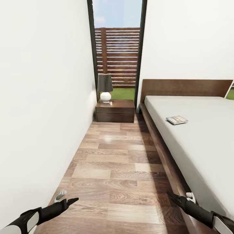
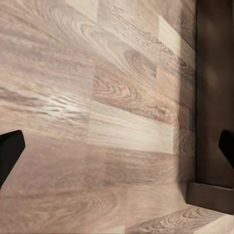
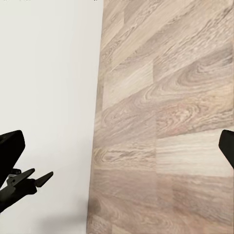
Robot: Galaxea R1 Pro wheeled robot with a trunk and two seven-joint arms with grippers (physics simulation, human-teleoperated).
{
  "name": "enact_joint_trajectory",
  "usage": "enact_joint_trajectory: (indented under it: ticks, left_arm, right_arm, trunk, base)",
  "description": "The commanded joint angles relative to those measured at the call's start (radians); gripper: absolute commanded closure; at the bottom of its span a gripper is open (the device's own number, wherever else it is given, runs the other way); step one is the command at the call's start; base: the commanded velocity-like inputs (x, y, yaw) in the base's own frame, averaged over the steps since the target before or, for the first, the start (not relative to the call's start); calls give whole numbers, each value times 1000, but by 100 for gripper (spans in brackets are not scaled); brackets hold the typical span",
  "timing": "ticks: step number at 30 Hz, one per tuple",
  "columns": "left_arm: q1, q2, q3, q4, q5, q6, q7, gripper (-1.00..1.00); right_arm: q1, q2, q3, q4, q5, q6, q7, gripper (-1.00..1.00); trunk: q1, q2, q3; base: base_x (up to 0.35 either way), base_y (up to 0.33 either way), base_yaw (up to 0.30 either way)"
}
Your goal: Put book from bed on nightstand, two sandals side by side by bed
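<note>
Bedroom floor (image 1: 113,169), book (image 1: 177,120) on bed (image 1: 201,143), both end effectors spread wide, empty.

From head height we look forward and down an aisle of floor (image 1: 117,169), wall (image 1: 39,97) at 9 o'clock, bed (image 1: 201,139) at 3, nightstand (image 1: 115,110) and window (image 1: 117,55) far off at 12. Our left wrist camera sits close over the planks (image 2: 97,112), facing the bed frame (image 2: 214,97). Our right one faces the wall (image 3: 48,87) across the same floor (image 3: 165,122).
</note>
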Motion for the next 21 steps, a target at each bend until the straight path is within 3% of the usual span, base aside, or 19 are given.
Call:
enact_joint_trajectory:
  ticks: [1,21]
  left_arm:
    - [0,0,-3,0,10,10,-2,-100]
    - [0,0,-3,0,10,10,-2,-100]
  right_arm:
    - [-1,-1,5,0,-11,9,1,-100]
    - [0,-1,4,0,-12,10,-5,-100]
  trunk:
    - [0,0,-1]
    - [0,0,-1]
  base:
    - [167,0,0]
    - [167,17,0]
